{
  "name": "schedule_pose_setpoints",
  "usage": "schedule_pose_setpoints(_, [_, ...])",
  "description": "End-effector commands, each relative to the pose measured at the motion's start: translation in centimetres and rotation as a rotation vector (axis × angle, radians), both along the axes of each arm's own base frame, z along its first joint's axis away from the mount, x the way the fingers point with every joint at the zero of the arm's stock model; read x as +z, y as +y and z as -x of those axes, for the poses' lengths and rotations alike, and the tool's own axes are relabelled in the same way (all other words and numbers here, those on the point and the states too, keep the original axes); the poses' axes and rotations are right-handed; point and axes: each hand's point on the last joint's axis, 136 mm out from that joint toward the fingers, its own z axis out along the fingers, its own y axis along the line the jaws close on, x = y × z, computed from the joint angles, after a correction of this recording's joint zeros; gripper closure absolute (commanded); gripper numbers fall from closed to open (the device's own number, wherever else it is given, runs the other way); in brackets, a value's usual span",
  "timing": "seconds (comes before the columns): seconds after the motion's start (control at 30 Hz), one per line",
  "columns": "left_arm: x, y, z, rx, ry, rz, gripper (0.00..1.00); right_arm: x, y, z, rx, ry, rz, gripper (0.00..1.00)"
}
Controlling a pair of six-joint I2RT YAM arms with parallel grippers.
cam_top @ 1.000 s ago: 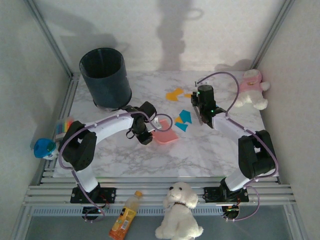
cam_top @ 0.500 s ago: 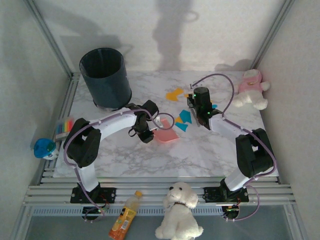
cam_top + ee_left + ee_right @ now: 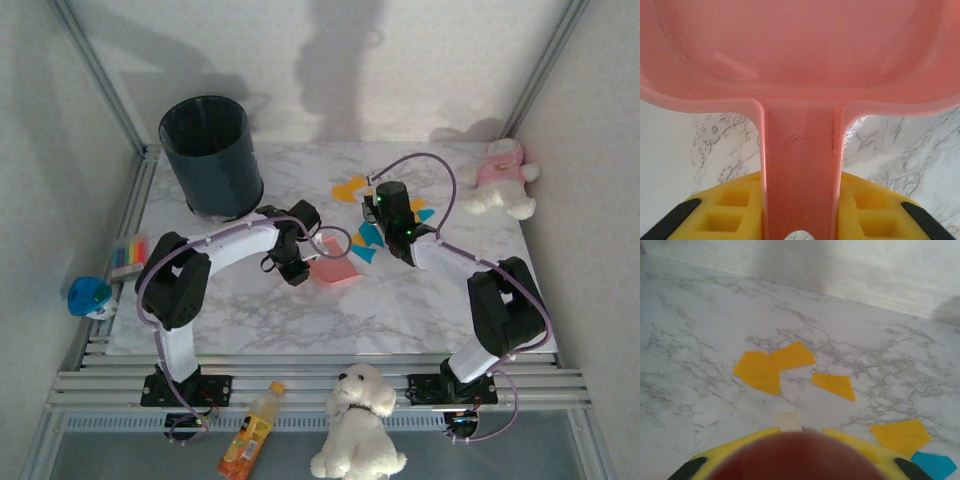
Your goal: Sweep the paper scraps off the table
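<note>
Pink dustpan (image 3: 335, 272) lies near paper scraps (image 3: 370, 235); bin (image 3: 215, 175) inside looks too dark.

the dustpan (image 3: 800, 60) i hold is smooth, slightly glossy plastic; the paper scraps (image 3: 760, 371) look matt; the table (image 3: 700, 315) has a smooth marble-look finish.

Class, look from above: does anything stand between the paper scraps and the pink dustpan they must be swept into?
Nothing visible does. The teal scraps lie just beside the dustpan, with only bare table between. The orange scraps farther back have just those teal bits along their way.
</note>
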Motion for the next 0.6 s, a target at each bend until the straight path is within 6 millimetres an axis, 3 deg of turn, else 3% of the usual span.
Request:
schedule_pose_setpoints(0.0, [-0.2, 0.5, 0.1, 0.008, 0.015, -0.043, 1.0, -1.1, 1.2, 1.8, 0.063, 0.055, -0.013, 1.0])
schedule_pose_setpoints(0.57, [-0.3, 0.8, -0.1, 0.019, 0.012, -0.057, 1.0, 0.1, 4.0, 4.6, 0.172, 0.082, -0.115, 1.0])
